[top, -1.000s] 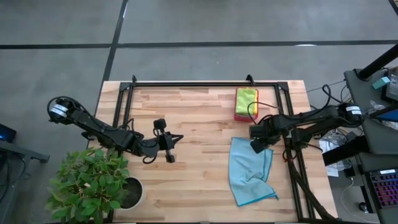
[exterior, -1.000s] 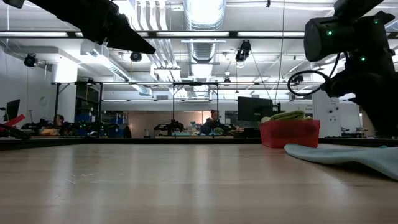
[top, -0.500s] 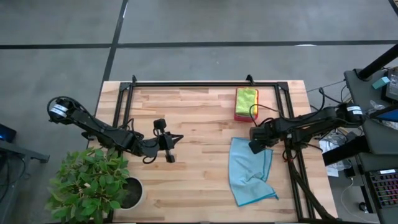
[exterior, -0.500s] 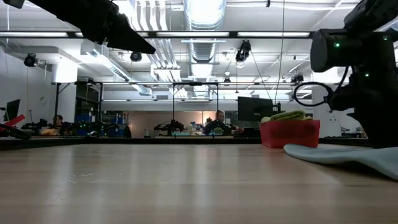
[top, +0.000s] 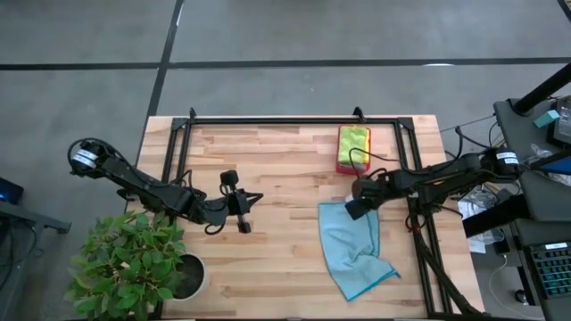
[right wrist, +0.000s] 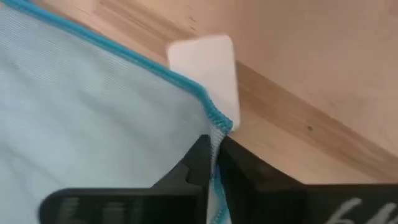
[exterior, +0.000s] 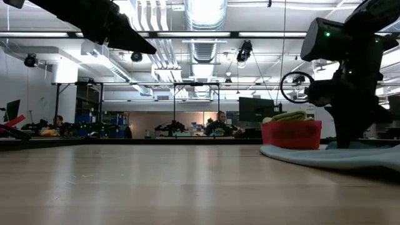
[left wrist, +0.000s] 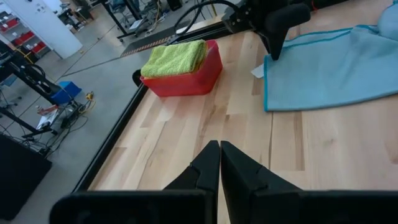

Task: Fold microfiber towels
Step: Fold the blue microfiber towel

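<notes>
A light blue microfiber towel [top: 352, 248] lies on the wooden table, right of centre, its near end rumpled. My right gripper [top: 355, 210] stands over the towel's far edge, shut on a corner. It also shows in the low view [exterior: 349, 134]. A lime green towel [top: 353, 141] lies folded in a red tray [top: 342, 166] at the far right. My left gripper [left wrist: 219, 149] is shut on nothing and hangs above the table's left half [top: 257, 199], pointing toward the right side. My right gripper pinches the light blue towel's corner [right wrist: 219, 124] between its two fingers [right wrist: 198, 163], right beside a white tag [right wrist: 205, 62]. The fingers come steeply from above, slanting in from the table's right. The towel [exterior: 325, 156] lies on the table.
A black metal frame [top: 294, 119] runs along the table's far edge and down both sides. A potted plant [top: 134, 263] stands at the near left corner. Bare wood lies between the two grippers.
My right gripper has tipped more steeply down and gone toward the table's left. The light blue towel's far edge has slid left along the table with it. The towel's rumpled near end has shifted less.
</notes>
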### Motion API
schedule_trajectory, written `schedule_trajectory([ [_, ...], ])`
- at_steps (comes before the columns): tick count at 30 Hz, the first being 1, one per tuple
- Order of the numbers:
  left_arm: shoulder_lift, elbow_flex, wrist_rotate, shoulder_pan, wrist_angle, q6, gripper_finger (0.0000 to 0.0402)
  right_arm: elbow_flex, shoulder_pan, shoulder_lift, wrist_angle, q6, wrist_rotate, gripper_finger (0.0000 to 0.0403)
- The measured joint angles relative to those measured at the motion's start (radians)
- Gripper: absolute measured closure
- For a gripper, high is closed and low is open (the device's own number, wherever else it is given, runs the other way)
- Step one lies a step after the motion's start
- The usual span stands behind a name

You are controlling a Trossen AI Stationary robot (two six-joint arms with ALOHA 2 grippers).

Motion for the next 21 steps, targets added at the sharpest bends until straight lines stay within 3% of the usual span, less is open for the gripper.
schedule_trajectory([
  [10,0.0,0.0,0.0,0.0,0.0,0.0,0.0402,0.184,0.0,0.0,-0.096,-0.211,0.04,0.0393],
  [18,0.0,0.0,0.006,0.0,0.105,0.007,0.0402,0.461,0.063,-0.001,-0.072,-0.698,-0.006,0.0394],
  [21,0.0,0.0,0.062,0.0,0.197,0.028,0.0402,0.55,0.096,-0.001,-0.054,-0.837,-0.006,0.0394],
])
